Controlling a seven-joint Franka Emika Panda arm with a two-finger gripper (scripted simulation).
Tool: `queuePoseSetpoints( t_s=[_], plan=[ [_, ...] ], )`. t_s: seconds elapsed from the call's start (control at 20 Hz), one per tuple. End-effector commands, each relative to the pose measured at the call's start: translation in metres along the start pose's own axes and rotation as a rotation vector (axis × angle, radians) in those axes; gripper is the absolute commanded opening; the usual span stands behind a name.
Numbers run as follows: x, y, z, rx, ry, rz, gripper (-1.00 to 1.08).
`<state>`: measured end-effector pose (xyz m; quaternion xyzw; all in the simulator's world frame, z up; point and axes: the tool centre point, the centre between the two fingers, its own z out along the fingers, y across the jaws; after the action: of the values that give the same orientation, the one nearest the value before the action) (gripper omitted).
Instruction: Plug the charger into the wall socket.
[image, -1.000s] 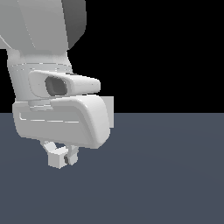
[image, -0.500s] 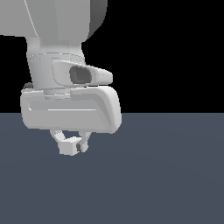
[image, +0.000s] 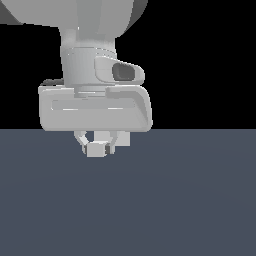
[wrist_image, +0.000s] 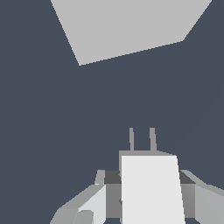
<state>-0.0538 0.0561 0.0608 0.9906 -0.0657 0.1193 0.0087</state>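
- Charger (wrist_image: 151, 188) sits clamped between the gripper's (wrist_image: 148, 192) fingers (wrist_image: 94, 205) in the wrist view, a white block with its two grey prongs (wrist_image: 141, 139) sticking out clear of the claw.
- Gripper (image: 100, 147) in the exterior view hangs just above the dark floor (image: 190, 200), narrowed around a small white block (image: 96, 149); the wall socket is partly in that view, behind the fingers.
- Wall socket (wrist_image: 127, 26) shows in the wrist view as a flat pale plate; only part of it is in frame and its two holes cannot be made out.
- Relative to the socket, the charger is well apart, prongs aimed roughly toward the plate but, as far as I can judge, not square to it.
- Step in hand, as I read it: carrying the held charger toward the socket; the pick-up is done, the insertion is not yet begun.
- Next move calls for closing the gap to the socket, squaring the prongs to its face, finding the holes, then pushing straight in without loosening the grip.
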Motion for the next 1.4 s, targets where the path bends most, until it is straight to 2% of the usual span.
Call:
queuePoseSetpoints(
  t_s=[0.0, 0.7, 1.35],
  plan=[
    [0.007, 0.004, -0.005, 0.011, 0.001, -0.045, -1.0],
    [0.041, 0.017, -0.026, 0.057, -0.003, -0.23, -1.0],
    [0.047, 0.019, -0.029, 0.066, -0.004, -0.265, -1.0]
  ],
)
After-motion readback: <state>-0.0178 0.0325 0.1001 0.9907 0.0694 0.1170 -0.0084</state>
